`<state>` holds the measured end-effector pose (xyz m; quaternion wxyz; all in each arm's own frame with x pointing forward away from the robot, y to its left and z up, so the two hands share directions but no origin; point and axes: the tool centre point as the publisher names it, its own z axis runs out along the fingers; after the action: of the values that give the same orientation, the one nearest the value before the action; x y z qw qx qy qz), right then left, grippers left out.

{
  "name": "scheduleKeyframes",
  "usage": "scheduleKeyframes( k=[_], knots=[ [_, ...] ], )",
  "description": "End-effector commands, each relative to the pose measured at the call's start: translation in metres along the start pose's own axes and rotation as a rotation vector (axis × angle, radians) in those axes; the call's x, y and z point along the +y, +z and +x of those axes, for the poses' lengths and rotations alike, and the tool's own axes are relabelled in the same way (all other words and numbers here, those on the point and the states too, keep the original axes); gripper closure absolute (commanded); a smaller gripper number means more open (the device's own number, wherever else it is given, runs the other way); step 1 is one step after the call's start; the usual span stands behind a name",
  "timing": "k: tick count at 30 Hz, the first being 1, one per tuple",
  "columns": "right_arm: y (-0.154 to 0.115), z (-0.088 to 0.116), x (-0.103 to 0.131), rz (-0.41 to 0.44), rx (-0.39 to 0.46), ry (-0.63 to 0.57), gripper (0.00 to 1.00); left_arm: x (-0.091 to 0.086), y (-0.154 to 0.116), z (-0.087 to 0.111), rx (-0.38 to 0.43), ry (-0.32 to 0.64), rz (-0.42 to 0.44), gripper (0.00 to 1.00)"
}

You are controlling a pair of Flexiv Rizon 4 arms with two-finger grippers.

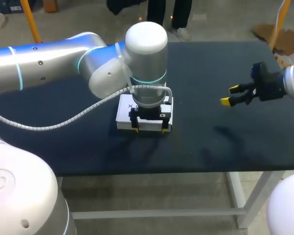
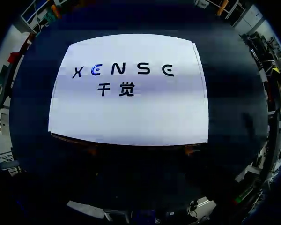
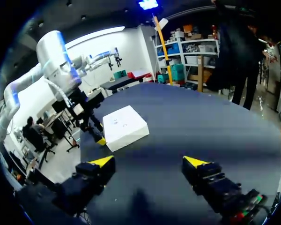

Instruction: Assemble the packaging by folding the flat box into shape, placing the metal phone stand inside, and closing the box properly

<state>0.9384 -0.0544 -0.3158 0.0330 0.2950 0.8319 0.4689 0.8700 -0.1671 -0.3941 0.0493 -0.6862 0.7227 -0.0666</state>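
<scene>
A white box (image 1: 125, 110) lies closed and flat on the black table, its printed lid filling the left wrist view (image 2: 131, 93). My left arm comes over it from above. My left gripper (image 1: 150, 129) points straight down at the box's front edge, open, its yellow tips just off that edge and nothing between them (image 2: 141, 151). My right gripper (image 1: 229, 96) hangs open above the table's right side, well away from the box. In its own view the right gripper (image 3: 149, 162) faces the box (image 3: 125, 126) from a distance. No phone stand is visible.
The black table (image 1: 210, 142) carries nothing else that I can see. Its front edge runs well below the box, and its right edge lies under my right arm.
</scene>
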Motion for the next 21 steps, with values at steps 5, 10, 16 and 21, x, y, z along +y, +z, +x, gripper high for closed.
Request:
scheduleKeyframes(
  k=[5,10,16,21],
  knots=[
    [0.001,-0.009,-0.005,-0.010,0.036,-0.032,0.00,-0.024,0.006,-0.006,0.010,-0.032,0.015,0.00],
    [0.001,-0.011,-0.006,-0.008,0.037,-0.048,0.00,-0.039,0.009,-0.008,0.001,-0.052,0.012,0.00],
    [0.002,-0.013,-0.006,-0.011,0.038,-0.044,0.00,-0.056,0.013,-0.010,-0.020,-0.060,0.008,0.00],
    [0.002,-0.013,-0.006,-0.011,0.038,-0.044,0.00,-0.066,0.013,-0.010,-0.041,-0.060,0.008,0.00]
  ],
)
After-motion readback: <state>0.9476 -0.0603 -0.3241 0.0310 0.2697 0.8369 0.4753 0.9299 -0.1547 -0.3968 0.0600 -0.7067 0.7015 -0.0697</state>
